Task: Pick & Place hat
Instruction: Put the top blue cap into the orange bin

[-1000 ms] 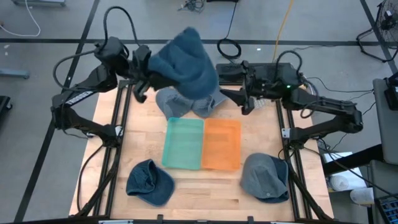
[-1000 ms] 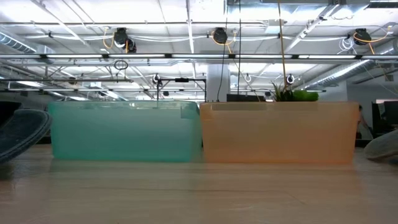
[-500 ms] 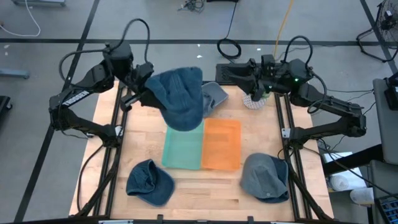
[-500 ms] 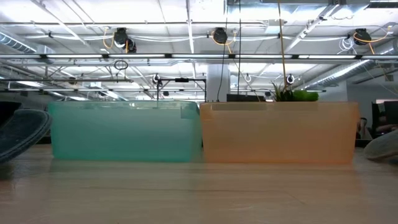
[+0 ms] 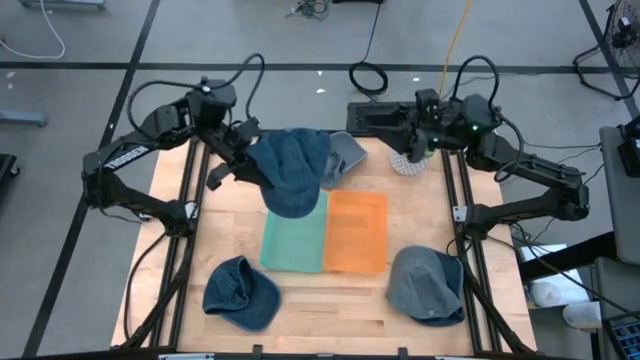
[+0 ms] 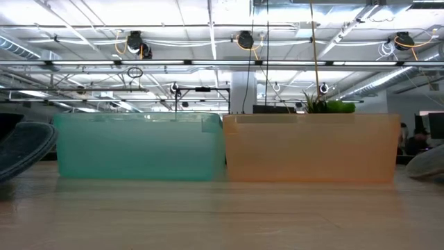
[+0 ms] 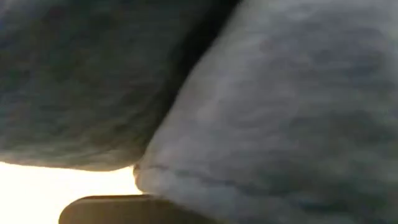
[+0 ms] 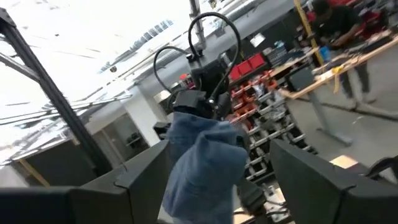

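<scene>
The left gripper (image 5: 243, 160) is clenched on the blue hat (image 5: 290, 170), which hangs over the far end of the teal bin (image 5: 294, 231) (near the table's far edge); the right gripper (image 5: 408, 150), fingers spread and empty, waits at the far right corner

Two dark, near-black jointed arms, seen from above. The left arm (image 5: 150, 135) carries white lettering along one link, too small to read, and a black cable (image 5: 235, 75) loops in an arc above its wrist housing. The right arm (image 5: 520, 175) is built of the same matte black links and blocky joint housings, with a small green indicator light (image 5: 463, 128) near its wrist and a black cable arching over it. In the right wrist view, two broad, flat, dark grey fingers (image 8: 317, 180) with angular edges appear.
</scene>
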You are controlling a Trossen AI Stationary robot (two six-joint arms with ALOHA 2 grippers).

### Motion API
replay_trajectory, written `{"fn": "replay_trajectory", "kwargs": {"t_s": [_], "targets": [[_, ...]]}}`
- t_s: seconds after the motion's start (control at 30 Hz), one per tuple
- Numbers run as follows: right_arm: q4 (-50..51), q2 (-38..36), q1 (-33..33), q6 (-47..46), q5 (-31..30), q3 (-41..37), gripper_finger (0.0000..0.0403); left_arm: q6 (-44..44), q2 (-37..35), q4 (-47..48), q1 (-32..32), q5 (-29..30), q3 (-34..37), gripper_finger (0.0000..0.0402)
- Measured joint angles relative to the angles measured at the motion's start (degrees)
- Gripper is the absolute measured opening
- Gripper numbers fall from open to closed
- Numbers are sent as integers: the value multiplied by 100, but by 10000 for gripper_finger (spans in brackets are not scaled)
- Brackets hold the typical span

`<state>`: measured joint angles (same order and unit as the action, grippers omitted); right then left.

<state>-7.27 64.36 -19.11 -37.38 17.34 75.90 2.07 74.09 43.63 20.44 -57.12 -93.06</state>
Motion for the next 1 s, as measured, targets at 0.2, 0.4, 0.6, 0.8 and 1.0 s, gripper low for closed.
{"fn": "replay_trajectory", "kwargs": {"t_s": [0.2, 0.4, 0.6, 0.8, 1.0], "targets": [[77, 2, -230, -272, 540, 0, 266, -292, 201, 67, -432, 221, -1, 8], [88, 100, -384, -388, 936, 0, 266, -320, 511, 200, -861, 316, -2, 8], [72, 393, -455, -562, 1459, 0, 266, -307, 821, 370, -1239, 544, -2, 8], [68, 843, -438, -540, 1918, 0, 266, -358, 1040, 663, -1371, 645, 0, 8], [0, 1277, -377, -374, 2358, 0, 266, -440, 1123, 669, -1411, 642, -2, 8]]}}
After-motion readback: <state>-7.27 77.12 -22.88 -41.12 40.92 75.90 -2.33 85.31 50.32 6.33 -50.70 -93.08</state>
